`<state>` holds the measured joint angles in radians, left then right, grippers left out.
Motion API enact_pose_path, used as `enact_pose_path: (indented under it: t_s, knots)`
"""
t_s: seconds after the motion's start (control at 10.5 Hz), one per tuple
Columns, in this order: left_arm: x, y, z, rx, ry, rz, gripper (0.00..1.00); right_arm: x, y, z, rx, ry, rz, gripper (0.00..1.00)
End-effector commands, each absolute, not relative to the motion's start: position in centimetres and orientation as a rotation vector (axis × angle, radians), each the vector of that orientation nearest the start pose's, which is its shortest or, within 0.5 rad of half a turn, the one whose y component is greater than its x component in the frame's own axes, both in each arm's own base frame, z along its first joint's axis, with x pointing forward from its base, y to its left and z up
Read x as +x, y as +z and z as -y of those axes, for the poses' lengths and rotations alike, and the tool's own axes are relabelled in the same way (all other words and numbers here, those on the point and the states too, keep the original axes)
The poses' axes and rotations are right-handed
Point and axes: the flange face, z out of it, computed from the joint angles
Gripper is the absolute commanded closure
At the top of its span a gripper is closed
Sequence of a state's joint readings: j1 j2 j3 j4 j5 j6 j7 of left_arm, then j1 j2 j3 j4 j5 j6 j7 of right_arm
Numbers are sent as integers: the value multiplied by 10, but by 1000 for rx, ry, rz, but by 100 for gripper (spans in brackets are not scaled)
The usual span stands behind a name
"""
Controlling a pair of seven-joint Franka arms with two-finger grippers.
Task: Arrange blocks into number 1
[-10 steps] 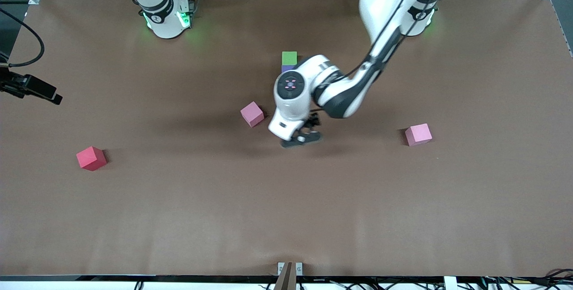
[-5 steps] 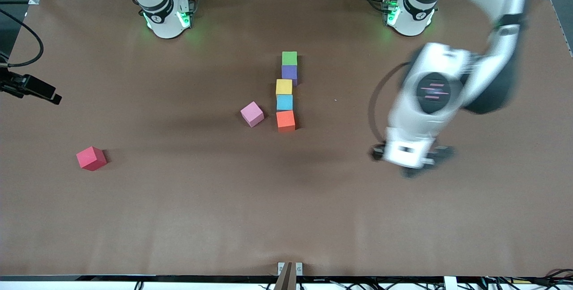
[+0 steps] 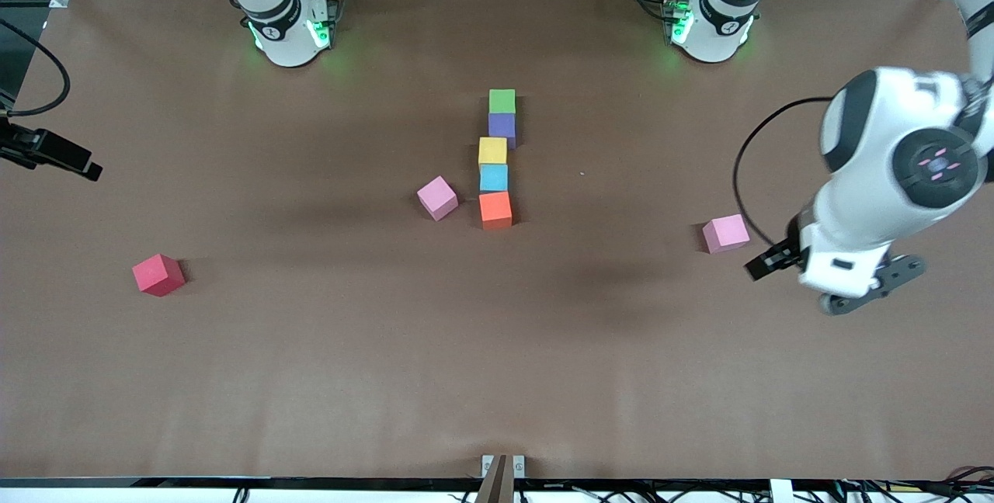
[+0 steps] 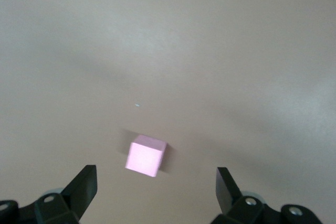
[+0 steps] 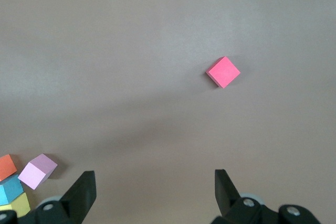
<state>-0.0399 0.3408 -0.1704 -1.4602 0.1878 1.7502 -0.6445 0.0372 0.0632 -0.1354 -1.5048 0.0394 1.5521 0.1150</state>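
Observation:
Five blocks form a straight column mid-table: green (image 3: 502, 101) farthest from the front camera, then purple (image 3: 502, 126), yellow (image 3: 492, 151), light blue (image 3: 493, 177) and orange (image 3: 495, 209) nearest. A lilac-pink block (image 3: 437, 197) lies beside the light blue and orange ones, toward the right arm's end. My left gripper (image 3: 835, 284) hangs open and empty toward the left arm's end, close to a pink block (image 3: 726, 233); the left wrist view shows that pink block (image 4: 146, 155) just ahead of the open gripper (image 4: 155, 178). My right gripper (image 5: 155, 182) is open, empty and high over the table.
A red block (image 3: 158, 274) lies alone toward the right arm's end, and that red block (image 5: 223, 71) also shows in the right wrist view. A black device with a cable (image 3: 48, 150) juts in at that end's table edge. Brown table (image 3: 349, 363).
My left arm has swung away from the near end of the column toward the left arm's end, uncovering the yellow, light blue and orange blocks. The blocks have not moved.

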Motion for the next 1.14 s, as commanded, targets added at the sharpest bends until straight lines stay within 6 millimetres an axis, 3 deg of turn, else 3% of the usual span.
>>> enact_pose_path:
  t_s: [0.0,0.19,0.38,0.57,0.76,1.05]
  knots:
    - [606,543,84,-3046,-59,413,0,569,619,50,-3082,33,-316,0]
    - [584,583,89,-3110,-125,189,0,569,619,50,-3082,35,-316,0]
    - [564,616,91,-3110,-178,74,0,569,619,50,-3082,35,-316,0]
    - [546,632,94,-3147,-98,-72,0,569,619,51,-3082,35,-319,0]
    - [539,645,96,-3161,-44,-108,0,569,619,51,-3082,35,-319,0]
    - [537,648,96,-3165,-19,-138,0,569,619,50,-3082,35,-316,0]
